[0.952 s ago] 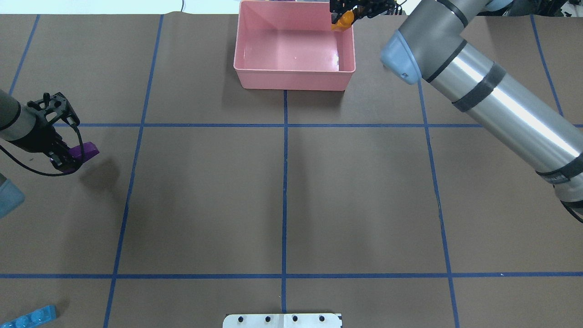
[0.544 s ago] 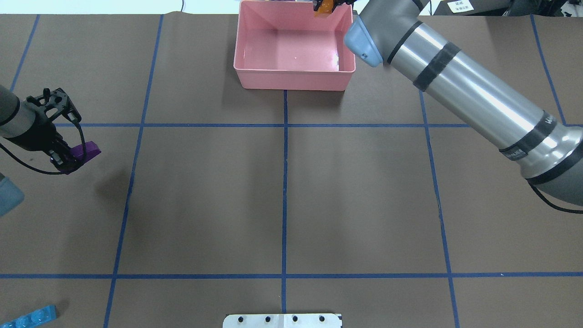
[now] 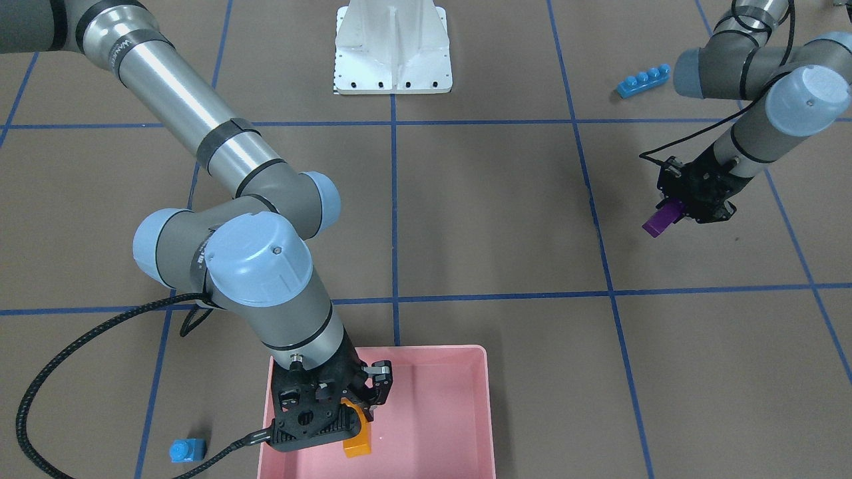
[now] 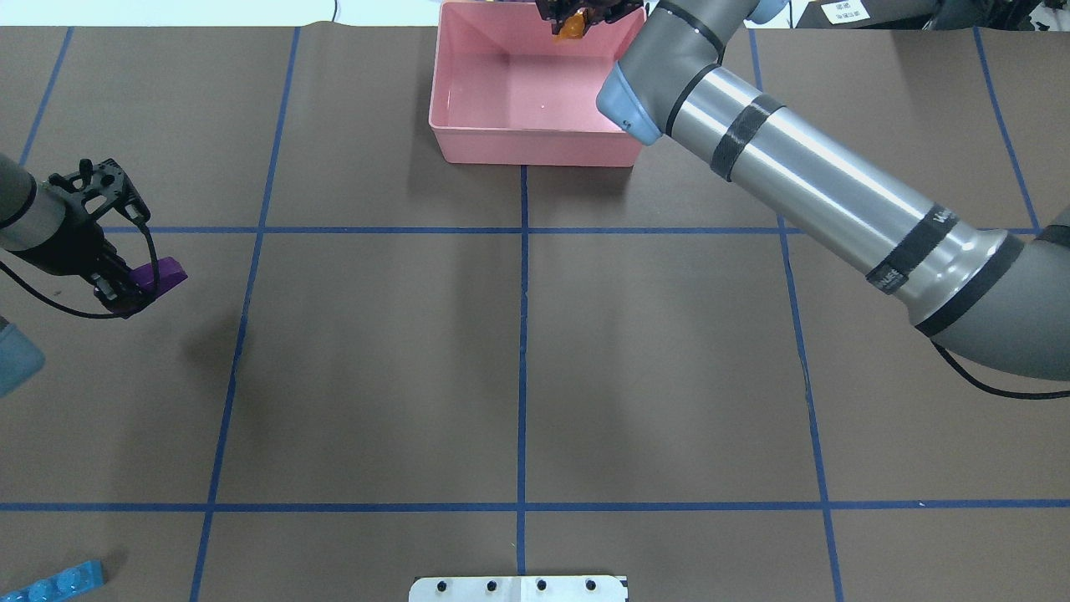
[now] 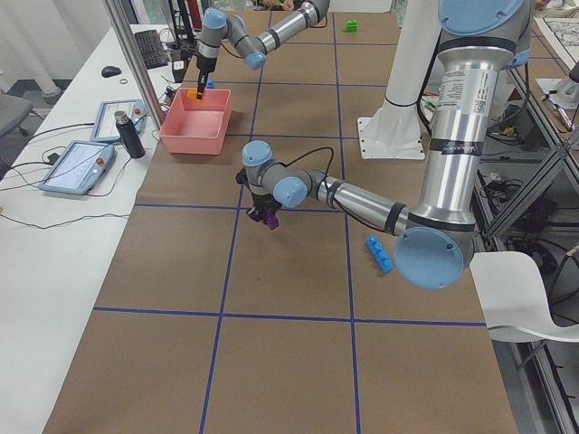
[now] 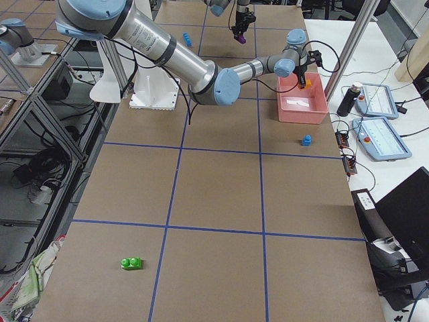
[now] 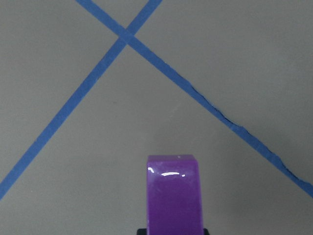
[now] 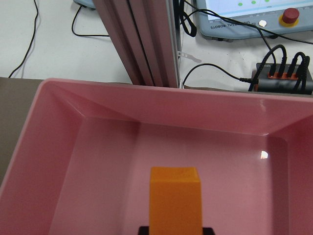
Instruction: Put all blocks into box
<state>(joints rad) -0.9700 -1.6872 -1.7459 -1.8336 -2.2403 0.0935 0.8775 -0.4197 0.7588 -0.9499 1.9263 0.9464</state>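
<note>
Clamped on the orange block (image 4: 571, 27), the right gripper (image 3: 353, 418) hangs near the 1 o'clock rim of the box (image 4: 535, 146), where a drop might bounce out; at 9 o'clock on the counter (image 4: 376, 376) the left gripper (image 4: 138, 284) grips the purple block (image 4: 165, 272)

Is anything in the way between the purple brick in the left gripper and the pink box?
Nothing visible on the table: only bare brown paper and blue tape lines lie between the purple brick and the pink box. The right gripper, holding the orange brick, hangs over the box's far side.
</note>
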